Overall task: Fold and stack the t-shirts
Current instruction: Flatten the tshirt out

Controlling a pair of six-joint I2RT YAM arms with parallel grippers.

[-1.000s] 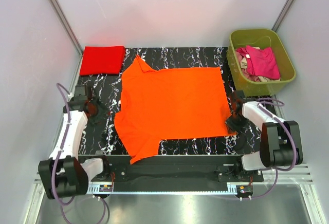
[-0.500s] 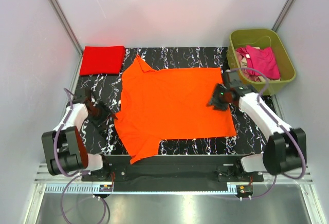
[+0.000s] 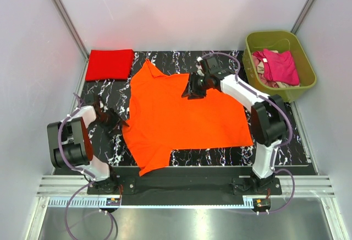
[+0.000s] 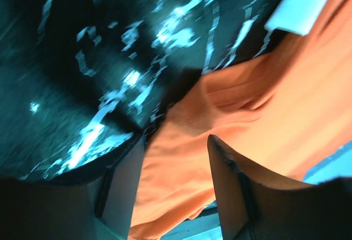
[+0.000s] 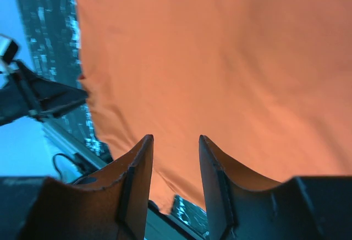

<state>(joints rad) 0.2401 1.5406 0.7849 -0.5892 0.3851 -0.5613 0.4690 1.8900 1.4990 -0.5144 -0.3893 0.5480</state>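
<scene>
A bright orange t-shirt point(image 3: 184, 113) lies spread flat on the black marbled table point(image 3: 181, 58). A folded red t-shirt point(image 3: 110, 64) rests at the back left corner. My left gripper point(image 3: 121, 122) is low at the orange shirt's left edge; in the left wrist view it point(image 4: 176, 146) stands open with the orange cloth's point(image 4: 247, 113) edge between its fingers point(image 4: 124, 185). My right gripper point(image 3: 187, 92) hovers over the shirt's upper middle, open, with only orange cloth point(image 5: 209, 58) below its fingertips point(image 5: 144, 146).
An olive-green tub point(image 3: 275, 34) stands at the back right, holding a magenta shirt point(image 3: 281, 66) and a beige one point(image 3: 268, 81). White walls and slanted metal posts close in the table on three sides.
My right arm has swung from the shirt's right edge to its upper middle, and its jaws have opened. My left gripper has moved in to the shirt's left edge.
</scene>
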